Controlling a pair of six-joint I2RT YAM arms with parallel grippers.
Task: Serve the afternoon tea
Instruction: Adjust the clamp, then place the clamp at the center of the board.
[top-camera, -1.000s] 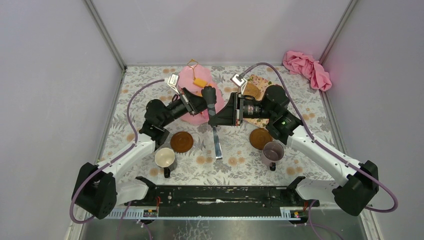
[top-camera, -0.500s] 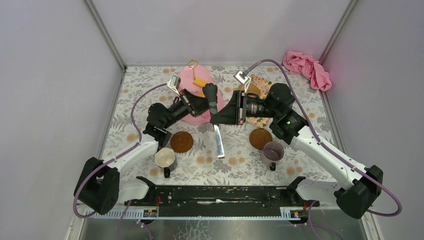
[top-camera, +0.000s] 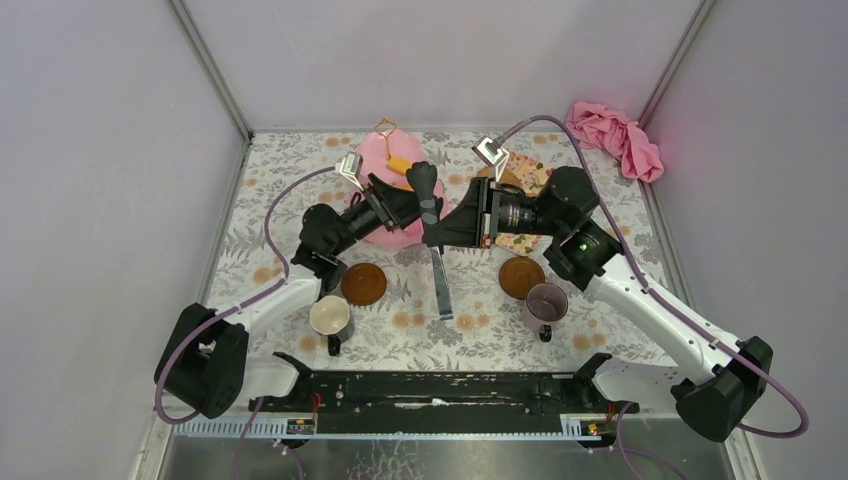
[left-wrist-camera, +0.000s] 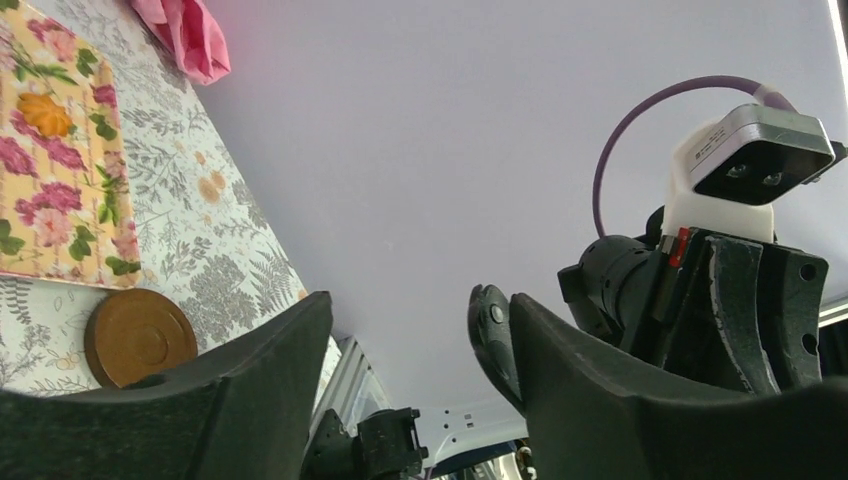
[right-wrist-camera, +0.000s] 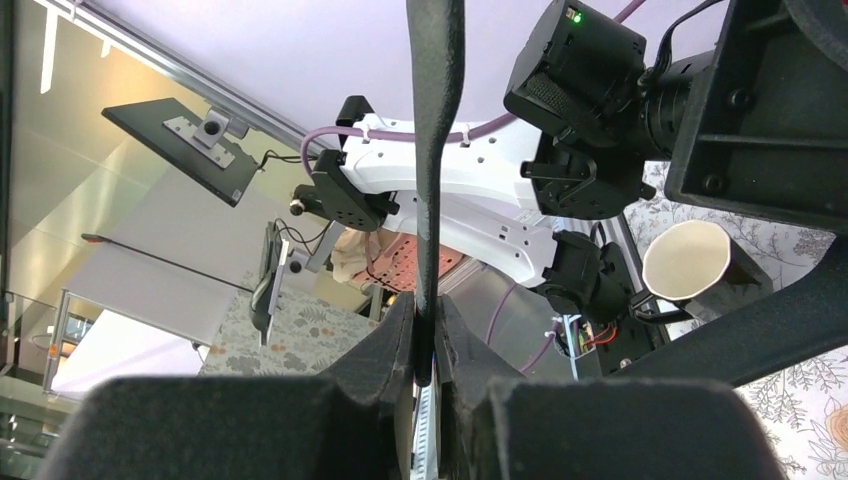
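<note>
In the top view the pink cake stand stands at the back with an orange biscuit on it. My left gripper is in front of it, open; in the left wrist view the black end of the tongs lies against its right finger. My right gripper is shut on the slim black tongs, which hang blade down. The white mug sits near a brown saucer. The purple mug sits by the other saucer.
A floral yellow tray with an orange biscuit lies behind my right arm. The pink cloth is bunched in the back right corner. Grey walls close in the floral tabletop.
My left gripper has opened and let go of the tongs' black end. The right gripper keeps hold of the tongs, and has risen slightly.
</note>
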